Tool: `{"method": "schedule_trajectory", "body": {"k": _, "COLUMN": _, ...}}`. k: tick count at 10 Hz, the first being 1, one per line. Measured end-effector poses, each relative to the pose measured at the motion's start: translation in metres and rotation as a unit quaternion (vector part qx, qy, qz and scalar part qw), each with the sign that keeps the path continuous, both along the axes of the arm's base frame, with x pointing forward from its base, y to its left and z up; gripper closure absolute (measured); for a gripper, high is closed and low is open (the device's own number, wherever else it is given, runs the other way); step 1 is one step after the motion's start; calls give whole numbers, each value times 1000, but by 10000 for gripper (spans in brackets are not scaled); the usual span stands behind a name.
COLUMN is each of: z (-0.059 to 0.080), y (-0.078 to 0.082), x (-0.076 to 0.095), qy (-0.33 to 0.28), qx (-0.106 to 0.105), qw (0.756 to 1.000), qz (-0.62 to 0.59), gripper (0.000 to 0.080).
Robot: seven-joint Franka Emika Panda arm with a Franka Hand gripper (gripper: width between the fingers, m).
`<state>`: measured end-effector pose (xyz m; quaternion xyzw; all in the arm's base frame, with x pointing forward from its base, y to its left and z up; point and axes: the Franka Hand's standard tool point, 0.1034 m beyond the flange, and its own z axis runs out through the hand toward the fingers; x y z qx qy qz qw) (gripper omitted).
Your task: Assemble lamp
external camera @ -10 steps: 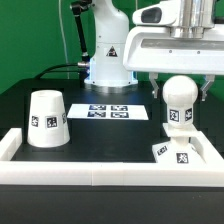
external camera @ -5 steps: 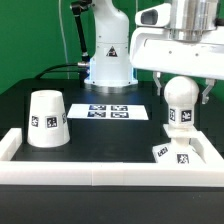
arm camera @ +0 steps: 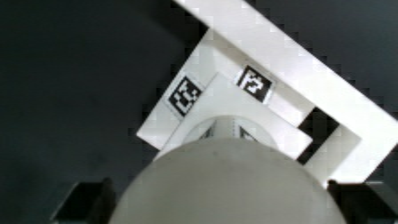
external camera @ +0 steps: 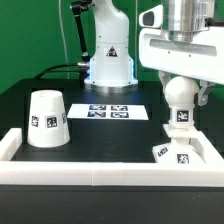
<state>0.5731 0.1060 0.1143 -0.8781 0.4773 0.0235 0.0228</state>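
My gripper [external camera: 180,97] is shut on the ball-topped bulb [external camera: 180,105] and holds it upright on its base at the exterior view's right. The small blocky base [external camera: 172,152] lies on the table just below the bulb, inside the white wall's corner. The large cone shade [external camera: 46,119] stands at the exterior view's left. In the wrist view the bulb's rounded top [arm camera: 222,180] fills the space between my two dark fingers [arm camera: 82,202], and the base [arm camera: 240,100] with its tags shows beyond it.
A white wall [external camera: 100,168] runs along the front and up both sides of the black table. The marker board [external camera: 110,111] lies in the middle at the back. The robot's base [external camera: 108,55] stands behind it.
The gripper has shifted slightly toward the exterior view's right. The base and the shade have not moved.
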Motion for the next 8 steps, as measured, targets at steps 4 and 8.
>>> {"method": "schedule_trajectory", "body": {"k": 4, "z": 0, "y": 1, "x": 0, "qy": -1, "qx": 2, "qw": 1000, "qz": 12, "gripper": 115}}
{"method": "schedule_trajectory", "body": {"k": 8, "z": 8, "y": 4, "x": -2, "qy": -26, "qx": 4, "qw": 980, "qz": 199, "gripper": 101}}
